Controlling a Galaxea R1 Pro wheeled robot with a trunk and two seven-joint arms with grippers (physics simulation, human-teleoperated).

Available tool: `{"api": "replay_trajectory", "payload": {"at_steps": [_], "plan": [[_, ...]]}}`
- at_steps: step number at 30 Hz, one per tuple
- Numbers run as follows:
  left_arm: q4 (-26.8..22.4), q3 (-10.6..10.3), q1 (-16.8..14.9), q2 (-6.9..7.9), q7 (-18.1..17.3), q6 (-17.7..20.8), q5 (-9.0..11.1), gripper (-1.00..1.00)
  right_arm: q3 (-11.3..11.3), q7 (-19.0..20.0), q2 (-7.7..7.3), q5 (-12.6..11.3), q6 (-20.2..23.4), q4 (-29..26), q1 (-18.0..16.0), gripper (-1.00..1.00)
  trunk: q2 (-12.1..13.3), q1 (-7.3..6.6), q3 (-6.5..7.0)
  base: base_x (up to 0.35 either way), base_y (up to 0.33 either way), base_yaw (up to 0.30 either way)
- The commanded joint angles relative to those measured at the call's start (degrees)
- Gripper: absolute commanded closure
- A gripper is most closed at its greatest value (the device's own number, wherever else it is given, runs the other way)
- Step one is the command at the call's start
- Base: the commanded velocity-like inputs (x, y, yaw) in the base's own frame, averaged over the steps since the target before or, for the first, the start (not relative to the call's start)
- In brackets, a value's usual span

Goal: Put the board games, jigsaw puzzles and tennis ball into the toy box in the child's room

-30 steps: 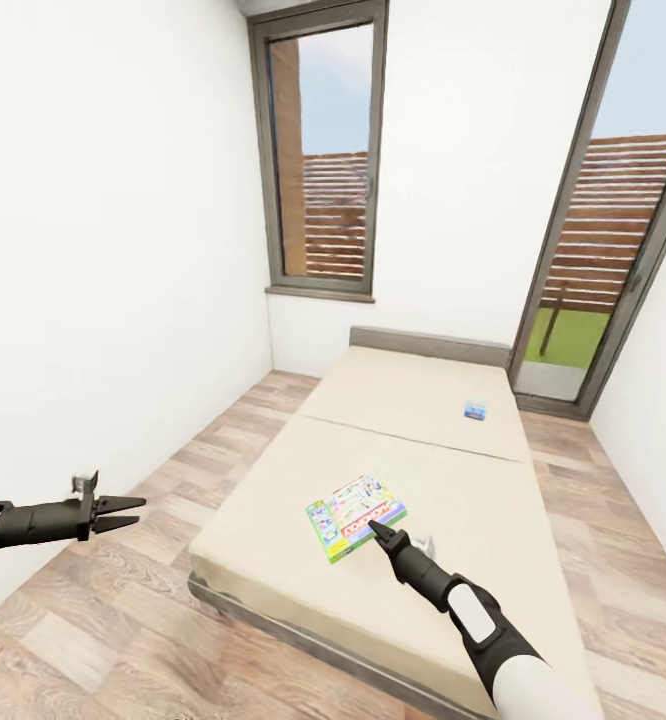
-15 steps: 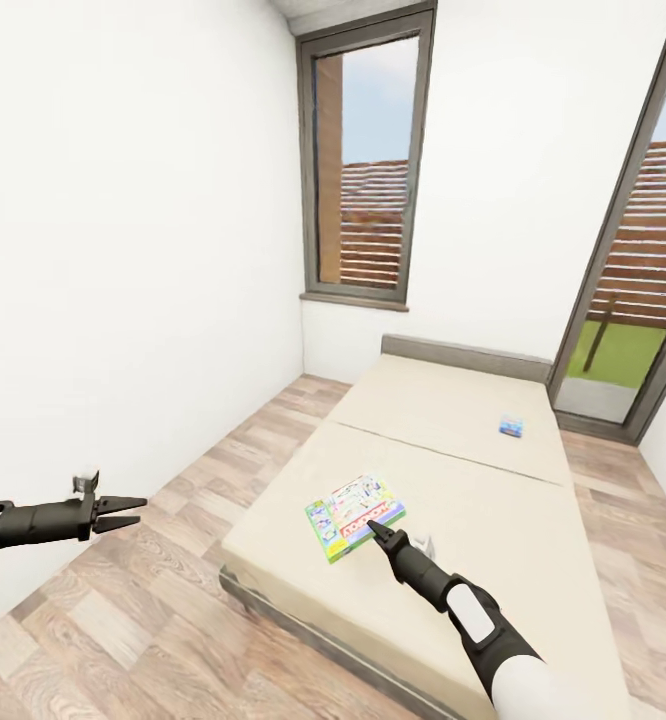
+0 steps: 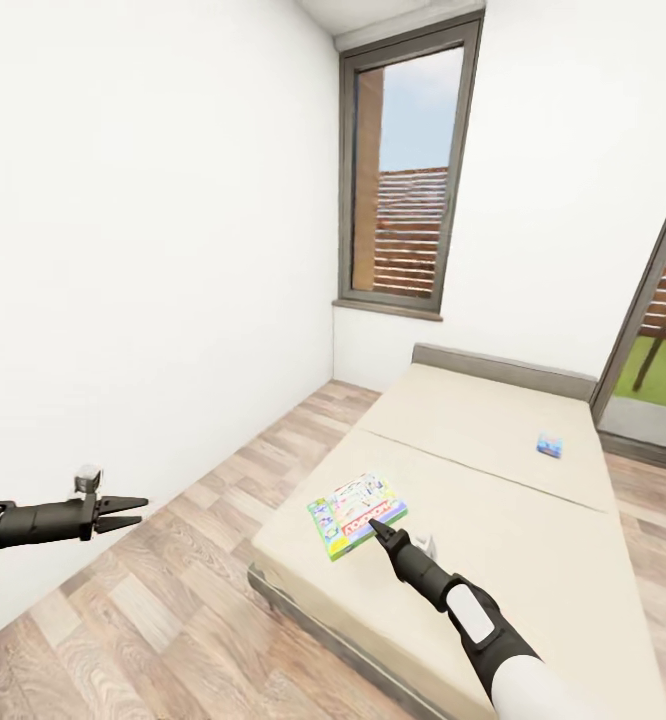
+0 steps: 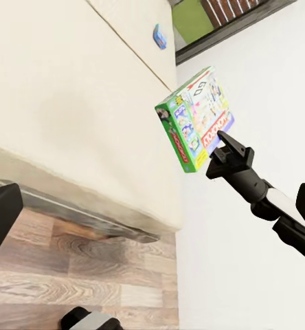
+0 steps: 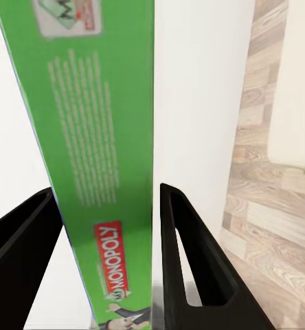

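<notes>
Slippage is our worry: our right end effector pinches the green board game by one edge, aloft above the bed, so a swing could shed it. Our left end effector hangs narrow, empty. The blue board game waits on the mattress.

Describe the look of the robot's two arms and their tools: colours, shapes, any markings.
Both arms are slim, matte black tubes ending in a black tool with two tapered, pointed fingers. The right tool sits on a black forearm carrying a white oval panel, widening into a white upper arm. The left tool has a small grey block mounted on top. In the right wrist view the fingers are hollow black wedges.
</notes>
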Motion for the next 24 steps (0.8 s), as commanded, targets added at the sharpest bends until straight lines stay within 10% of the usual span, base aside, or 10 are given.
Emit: {"api": "replay_trajectory", "payload": {"at_steps": [1,24], "plan": [[0.0,0.3,0.0,-0.07,-0.3,0.6,-0.5,-1.00,-0.3,0.1,0.05,-0.3,0.5,0.0,0.0,1.00,0.3,-0.21,0.16,0.000,0.000,0.224],[0.0,0.3,0.0,-0.14,-0.4,0.5,-0.5,-1.00,-0.3,0.0,0.24,-0.4,0.4,-0.1,0.0,1.00,6.8,-3.73,4.08,0.000,0.000,0.162]]}}
